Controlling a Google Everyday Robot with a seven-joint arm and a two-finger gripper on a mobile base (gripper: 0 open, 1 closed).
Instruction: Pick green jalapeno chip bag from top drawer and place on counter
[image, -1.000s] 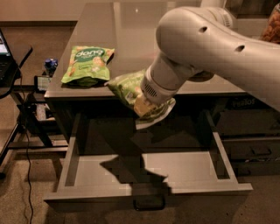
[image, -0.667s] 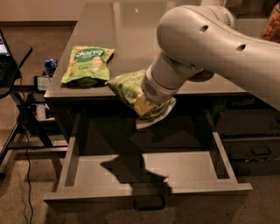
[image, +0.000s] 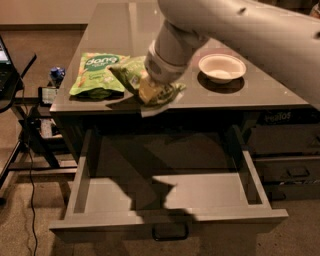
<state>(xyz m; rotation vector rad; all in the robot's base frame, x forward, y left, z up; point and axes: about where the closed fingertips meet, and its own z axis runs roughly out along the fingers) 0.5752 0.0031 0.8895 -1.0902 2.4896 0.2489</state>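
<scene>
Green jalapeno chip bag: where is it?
In camera view, the chip bag is at the counter's front edge under the gripper, beside the bright green bag.

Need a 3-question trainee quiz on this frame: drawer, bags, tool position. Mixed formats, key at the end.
1. True or false: the drawer is shut.
2. Where is the tool? A) over the front edge of the counter, at the olive chip bag; B) down in the drawer; C) over the floor.
3. Fill in: besides the olive chip bag and the bright green bag, the counter holds a white ___.
Key: 1 false, it is pulled out. 2 A. 3 bowl.
</scene>
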